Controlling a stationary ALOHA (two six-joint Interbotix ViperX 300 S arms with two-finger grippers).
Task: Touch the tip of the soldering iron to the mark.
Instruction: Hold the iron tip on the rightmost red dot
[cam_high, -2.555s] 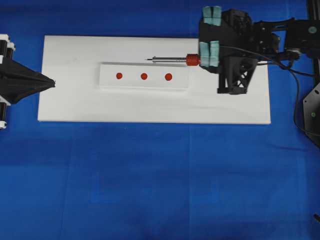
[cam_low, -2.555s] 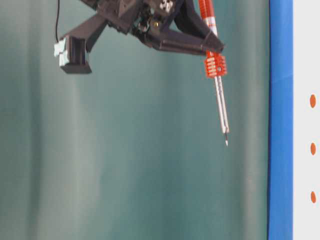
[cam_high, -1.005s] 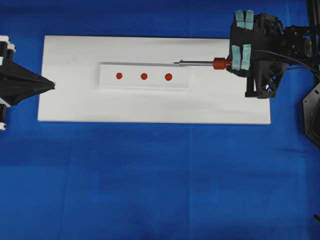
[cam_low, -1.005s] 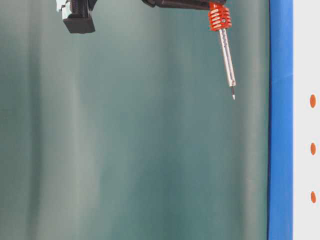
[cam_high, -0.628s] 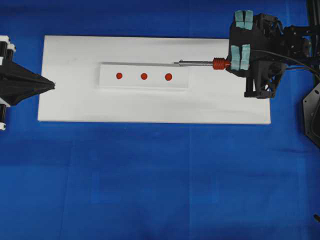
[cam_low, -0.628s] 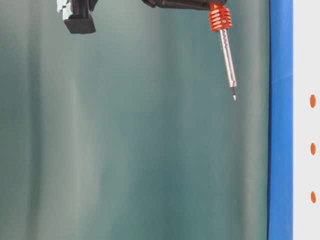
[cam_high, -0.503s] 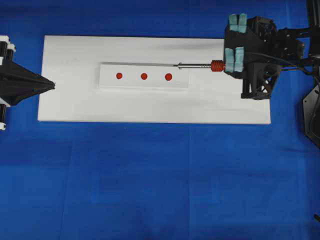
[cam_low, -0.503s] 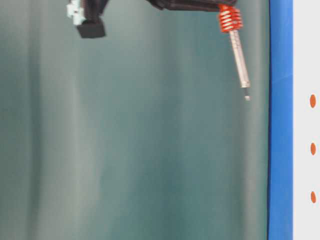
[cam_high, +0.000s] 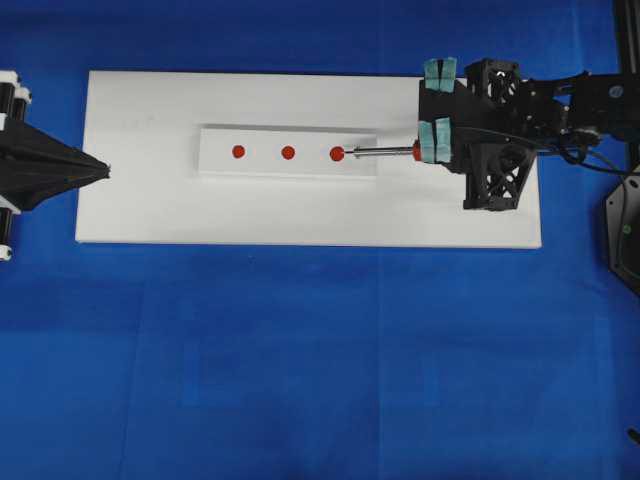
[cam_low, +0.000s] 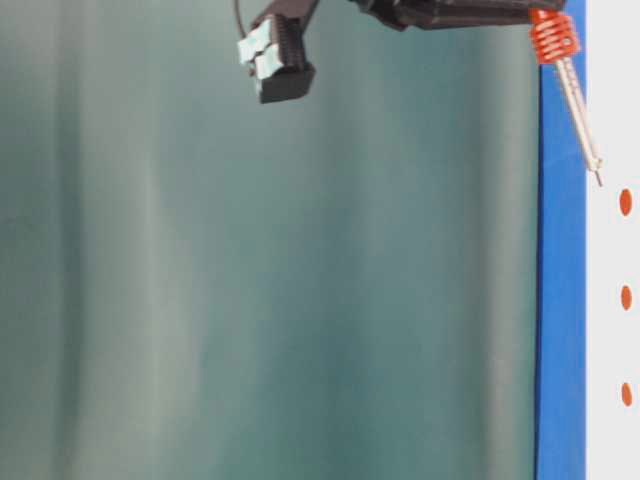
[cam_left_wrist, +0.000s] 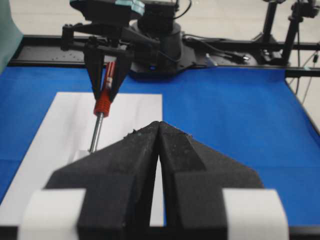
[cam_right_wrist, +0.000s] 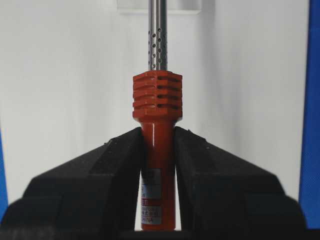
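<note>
My right gripper is clamped on the soldering iron, one black jaw pressing each side of the orange-red handle just behind its ribbed collar. The silver shaft runs straight out ahead of my fingers, perforated near the collar. Seen from above, the right gripper sits over the right part of the white board and the soldering iron reaches out from it to the left, level with the row of red marks. Its tip lies at the right edge of the nearest red mark, the first of three on the raised white strip; from this view I cannot tell whether the tip is touching. The table-level view, which appears turned on its side, shows the soldering iron tilted toward the board, its point close to the nearest red mark but with a small gap showing.

Further out from the tip, the middle mark and the far mark lie untouched. My left gripper rests at the board's far end, well apart from the iron, its jaws pressed together with nothing between them, as the left wrist view of the left gripper confirms. Blue cloth covers the table around the board.
</note>
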